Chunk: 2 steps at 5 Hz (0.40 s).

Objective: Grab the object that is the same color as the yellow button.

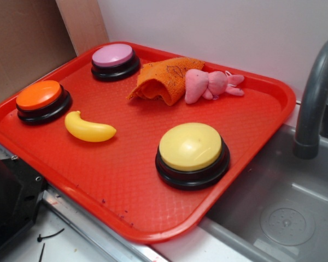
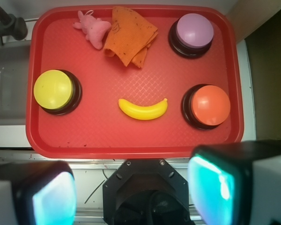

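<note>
Nothing of the task was done yet: the pincer (image 2: 131,197) hung high over the tray's near edge, its two fingers spread wide apart and empty, though they showed only as blurred blocks at the bottom of the wrist view. Ahead of it and well below lay the toy banana (image 2: 144,109), untouched on the red tray (image 2: 131,147), roughly centred between the fingers. Further left stood the yellow button (image 2: 54,90), right the orange button (image 2: 210,105). Reaching, descending and closing remained.
</note>
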Tool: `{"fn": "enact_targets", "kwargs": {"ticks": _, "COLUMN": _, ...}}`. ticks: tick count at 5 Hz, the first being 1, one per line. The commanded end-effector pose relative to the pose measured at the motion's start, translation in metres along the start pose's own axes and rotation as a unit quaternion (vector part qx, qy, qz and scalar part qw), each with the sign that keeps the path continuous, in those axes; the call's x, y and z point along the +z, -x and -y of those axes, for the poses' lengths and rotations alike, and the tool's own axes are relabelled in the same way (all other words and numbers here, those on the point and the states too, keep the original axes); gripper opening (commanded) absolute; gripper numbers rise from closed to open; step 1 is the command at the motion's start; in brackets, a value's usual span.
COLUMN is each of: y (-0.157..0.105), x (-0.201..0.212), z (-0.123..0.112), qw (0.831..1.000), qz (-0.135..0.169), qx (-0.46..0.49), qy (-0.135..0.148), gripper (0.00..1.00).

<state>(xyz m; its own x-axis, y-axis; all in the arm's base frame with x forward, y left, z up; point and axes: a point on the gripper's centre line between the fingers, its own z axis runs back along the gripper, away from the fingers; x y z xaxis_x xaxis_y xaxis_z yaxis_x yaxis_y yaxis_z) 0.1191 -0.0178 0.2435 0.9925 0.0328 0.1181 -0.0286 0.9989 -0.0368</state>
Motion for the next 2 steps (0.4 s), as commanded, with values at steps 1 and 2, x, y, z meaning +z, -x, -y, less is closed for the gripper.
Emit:
{"fn": "enact_targets", "kwargs": {"ticks": 1, "y": 0.000, "x": 0.000, "z": 0.000, "qw": 1.000, "qz": 0.000, "qx": 0.000, "qy": 0.000, "gripper": 1.00}}
{"fn": "enact_targets", "kwargs": {"ticks": 2, "y": -0.003, "x": -0.010, "z": -0.007, "qw": 0.998, "qz": -0.020, "qx": 0.060, "qy": 0.005, "gripper": 1.00}}
